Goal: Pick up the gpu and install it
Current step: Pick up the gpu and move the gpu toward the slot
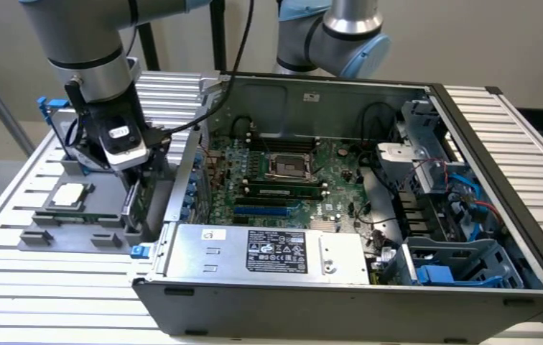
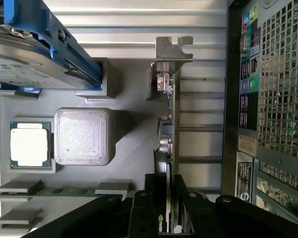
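Note:
The gpu stands on edge, a thin dark card with a silver bracket at its far end. My gripper is shut on it, one black finger on each face of the card. In the exterior view the gripper hangs over the right end of the grey parts tray. There the gpu stands just outside the open computer case, beside its left wall. Whether the card still touches the tray I cannot tell.
The tray also carries a processor chip, a clear square block, a green memory stick and a hard drive in a blue frame. Inside the case lie the motherboard and the power supply. A second arm stands behind.

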Robot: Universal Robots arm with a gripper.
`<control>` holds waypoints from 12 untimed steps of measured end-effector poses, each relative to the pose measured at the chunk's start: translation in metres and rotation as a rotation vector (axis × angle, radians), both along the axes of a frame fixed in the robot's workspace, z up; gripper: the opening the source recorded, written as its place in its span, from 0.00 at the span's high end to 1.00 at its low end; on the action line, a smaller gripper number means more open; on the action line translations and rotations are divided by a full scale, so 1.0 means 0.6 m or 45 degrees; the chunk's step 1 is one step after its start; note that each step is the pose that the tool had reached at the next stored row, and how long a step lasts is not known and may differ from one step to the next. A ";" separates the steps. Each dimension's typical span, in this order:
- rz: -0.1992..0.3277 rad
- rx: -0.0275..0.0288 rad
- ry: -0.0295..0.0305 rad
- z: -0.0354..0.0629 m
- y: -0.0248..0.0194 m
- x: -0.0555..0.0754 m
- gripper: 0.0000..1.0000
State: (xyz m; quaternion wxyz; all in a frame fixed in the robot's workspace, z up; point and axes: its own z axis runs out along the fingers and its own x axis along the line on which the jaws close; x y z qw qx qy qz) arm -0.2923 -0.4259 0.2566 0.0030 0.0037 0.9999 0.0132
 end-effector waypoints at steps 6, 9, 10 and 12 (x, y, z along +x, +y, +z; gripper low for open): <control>0.000 -0.0002 0.0003 0.036 0.0000 0.000 0.73; 0.000 -0.0001 0.0014 0.059 0.0000 0.000 0.73; 0.000 0.0000 0.0016 0.067 0.0000 0.001 0.73; 0.000 0.0000 0.0021 0.082 0.0000 0.002 0.73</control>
